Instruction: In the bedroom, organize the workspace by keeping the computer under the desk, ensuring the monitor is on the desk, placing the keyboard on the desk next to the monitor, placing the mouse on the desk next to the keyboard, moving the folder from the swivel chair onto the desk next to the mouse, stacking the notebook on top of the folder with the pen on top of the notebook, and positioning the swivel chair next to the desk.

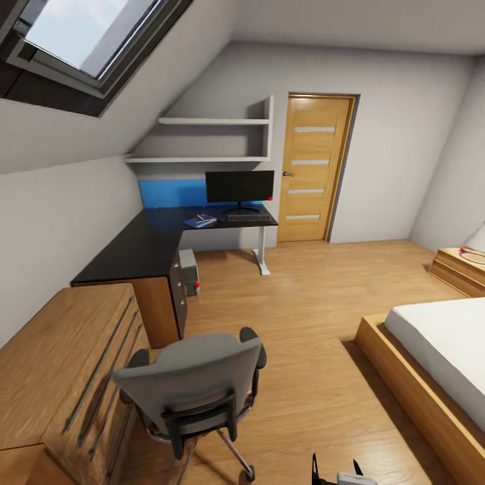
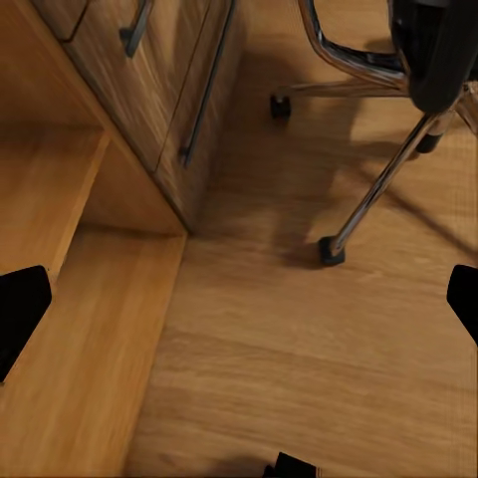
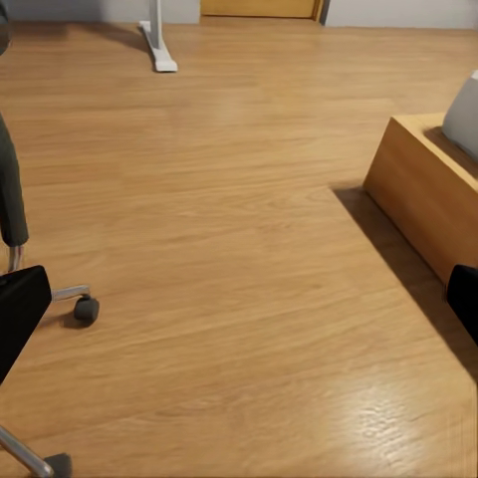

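Attic bedroom seen from above, swivel chair point(image 1: 195, 391) nearest, back turned, well apart from the desk point(image 1: 145, 246).

On the desk: monitor point(image 1: 240, 187), keyboard point(image 1: 249, 217) before it, folder point(image 1: 201, 220) to its left. Under the desk: computer point(image 1: 189, 271). Fingers point(image 2: 22, 314) of both arms spread wide, holding nothing.

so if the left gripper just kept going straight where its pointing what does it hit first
Most likely the bare wooden floor. In the left wrist view, the left gripper points down at open floorboards between the light wooden cabinet and the swivel chair base's nearest castor, though depth is hard to judge.
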You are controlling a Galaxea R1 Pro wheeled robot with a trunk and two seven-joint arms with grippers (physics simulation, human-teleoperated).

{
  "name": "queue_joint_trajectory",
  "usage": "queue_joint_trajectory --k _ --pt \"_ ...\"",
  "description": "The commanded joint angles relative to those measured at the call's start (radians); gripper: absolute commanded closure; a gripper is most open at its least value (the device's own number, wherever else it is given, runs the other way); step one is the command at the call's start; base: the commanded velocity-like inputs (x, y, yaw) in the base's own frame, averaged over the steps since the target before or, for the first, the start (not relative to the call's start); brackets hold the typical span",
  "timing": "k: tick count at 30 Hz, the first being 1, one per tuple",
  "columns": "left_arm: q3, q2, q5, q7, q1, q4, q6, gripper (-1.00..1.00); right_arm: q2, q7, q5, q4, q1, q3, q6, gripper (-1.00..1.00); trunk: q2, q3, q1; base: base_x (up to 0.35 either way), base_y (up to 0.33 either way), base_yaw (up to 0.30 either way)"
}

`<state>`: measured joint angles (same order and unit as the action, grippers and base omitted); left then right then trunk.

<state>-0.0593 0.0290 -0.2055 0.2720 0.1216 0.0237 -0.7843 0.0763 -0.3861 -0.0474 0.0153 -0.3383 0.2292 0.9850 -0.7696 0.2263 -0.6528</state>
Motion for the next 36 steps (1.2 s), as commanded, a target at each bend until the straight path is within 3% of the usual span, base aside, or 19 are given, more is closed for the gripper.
queue_joint_trajectory --k 1,13,27,36 --pt "-0.007 0.0 -0.006 0.003 0.0 0.0 -0.002 -1.0 0.0 -0.005 -0.005 0.002 -0.001 0.009 0.003 -1.0 -0.001 0.001 0.0 0.0 0.215 0.0" --pt "-0.007 0.0 -0.006 0.003 0.001 -0.001 -0.002 -1.0 0.0 -0.005 -0.005 0.002 -0.001 0.008 0.003 -1.0 -0.001 0.001 0.0 0.0 0.081 0.016" --pt "-0.007 0.0 -0.006 0.003 0.001 -0.001 -0.002 -1.0 0.0 -0.005 -0.005 0.002 -0.001 0.007 0.003 -1.0 -0.001 0.001 0.0 0.0 0.003 0.221" --pt "-0.007 0.0 -0.006 0.003 0.001 -0.001 0.0 -1.0 0.0 -0.005 -0.005 0.002 -0.001 0.007 0.003 -1.0 -0.001 0.001 0.0 -0.107 -0.096 0.045"
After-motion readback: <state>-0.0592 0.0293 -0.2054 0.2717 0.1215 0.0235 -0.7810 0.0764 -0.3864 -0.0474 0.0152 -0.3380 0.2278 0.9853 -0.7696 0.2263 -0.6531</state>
